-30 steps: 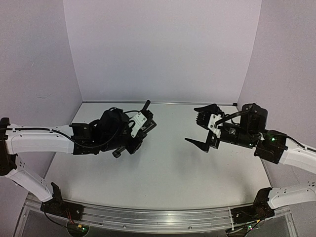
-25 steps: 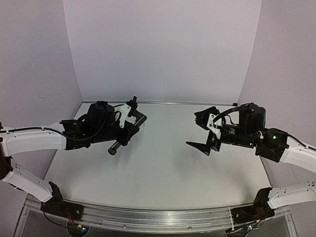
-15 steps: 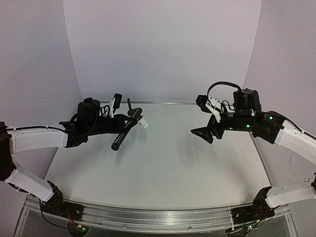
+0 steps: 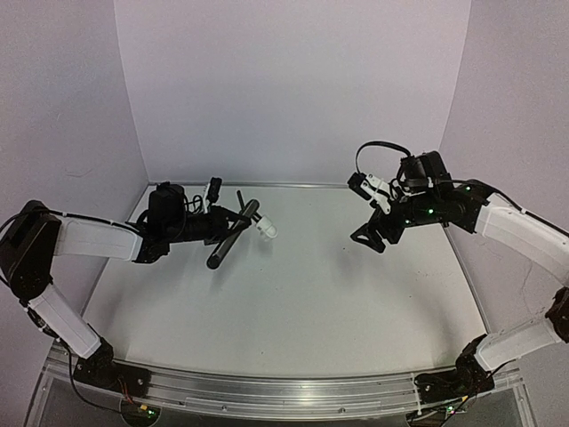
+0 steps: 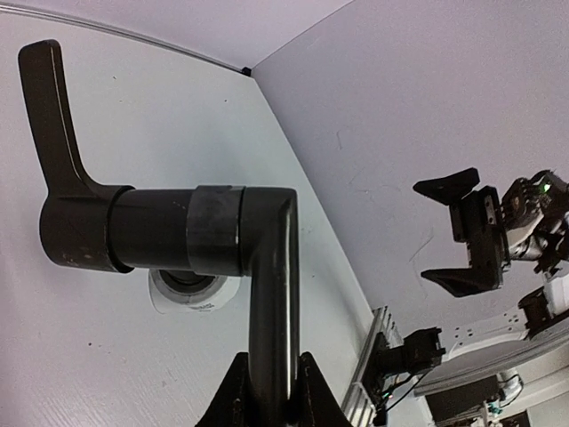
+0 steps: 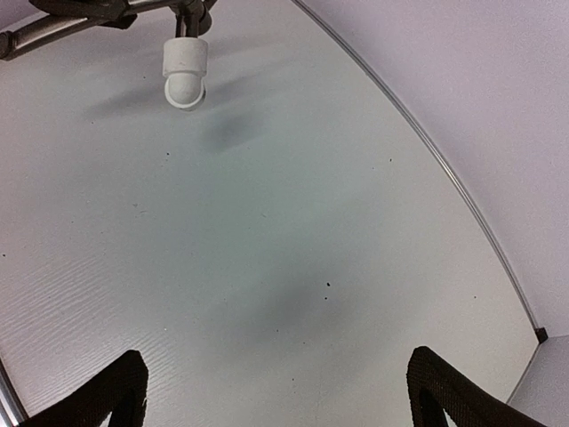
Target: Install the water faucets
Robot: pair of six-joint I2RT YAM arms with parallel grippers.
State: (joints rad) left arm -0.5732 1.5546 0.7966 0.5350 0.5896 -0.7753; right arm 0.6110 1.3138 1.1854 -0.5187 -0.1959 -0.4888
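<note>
Lilac walls (image 4: 293,89) and a white tabletop (image 4: 293,311) enclose your work cell.

Top view: your left gripper (image 4: 229,224) is clenched on the black L-shaped pipe (image 4: 226,245), which is held clear of the surface at the left rear and slants from far right to near left. The small white fitting (image 4: 265,229) sits at the pipe's far end, toward the centre. Your right gripper (image 4: 361,212) hangs released, well apart on the right, nothing between its jaws.

Left wrist view: both fingers (image 5: 233,396) pinch the pipe's long limb at the bottom edge. That limb turns at an elbow into a thick barrel (image 5: 151,229) carrying a flat lever (image 5: 52,116). The white fitting shows just behind the barrel, touching it. Your right gripper appears far off, spread wide.

Right wrist view: the two fingertips (image 6: 107,396) stand at the lower corners with only bare tabletop between them. At top left the white fitting hangs from the black pipe and throws a shadow on the surface.
</note>
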